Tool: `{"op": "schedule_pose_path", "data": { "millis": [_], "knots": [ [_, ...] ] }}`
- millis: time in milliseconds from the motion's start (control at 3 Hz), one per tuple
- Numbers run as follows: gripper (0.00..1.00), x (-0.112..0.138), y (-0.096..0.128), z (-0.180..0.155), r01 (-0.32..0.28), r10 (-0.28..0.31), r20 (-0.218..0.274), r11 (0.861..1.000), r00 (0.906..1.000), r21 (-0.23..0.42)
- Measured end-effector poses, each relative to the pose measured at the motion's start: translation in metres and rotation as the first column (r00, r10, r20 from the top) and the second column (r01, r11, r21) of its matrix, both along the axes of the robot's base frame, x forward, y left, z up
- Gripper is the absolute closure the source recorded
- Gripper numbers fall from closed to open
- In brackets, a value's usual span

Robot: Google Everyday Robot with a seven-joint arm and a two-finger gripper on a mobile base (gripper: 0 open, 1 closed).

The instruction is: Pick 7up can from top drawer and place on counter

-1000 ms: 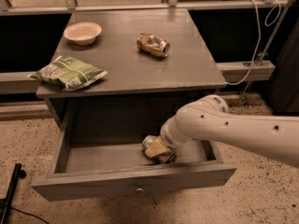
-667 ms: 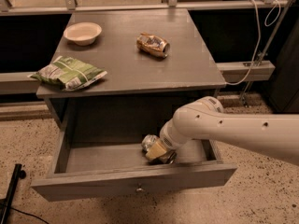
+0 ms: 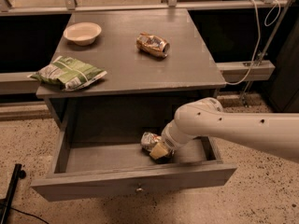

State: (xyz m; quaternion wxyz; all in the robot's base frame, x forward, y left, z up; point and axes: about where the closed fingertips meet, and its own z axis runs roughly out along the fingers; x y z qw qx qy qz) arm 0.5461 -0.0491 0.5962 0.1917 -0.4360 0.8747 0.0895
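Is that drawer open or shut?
Open: the top drawer is pulled out, inside showing; the tool is inside, at the 7up can.

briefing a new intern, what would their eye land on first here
The thick white robot arm reaches in from the right, its tool down in the open grey wooden drawer at a small dented silver can. Next comes the grey wooden counter above, carrying a green snack bag at its left edge, a pale round bowl back left and a brownish-orange can on its side.

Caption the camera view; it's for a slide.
Gripper at the 7up can in the open drawer, below the counter.
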Motion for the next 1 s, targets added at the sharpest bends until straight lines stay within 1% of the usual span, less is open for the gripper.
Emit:
{"op": "schedule_pose_path", "data": {
  "millis": [333,667,1000],
  "knots": [
    [0.81,0.0,0.0,0.002,0.0,0.0,0.0,1.0,1.0,0.0],
    [0.91,-0.002,-0.005,0.039,-0.04,0.037,0.043,0.997,0.9984,0.068],
    [0.87,-0.017,-0.017,0.105,-0.069,0.051,0.112,0.984,0.9924,0.162]
  ]
}}
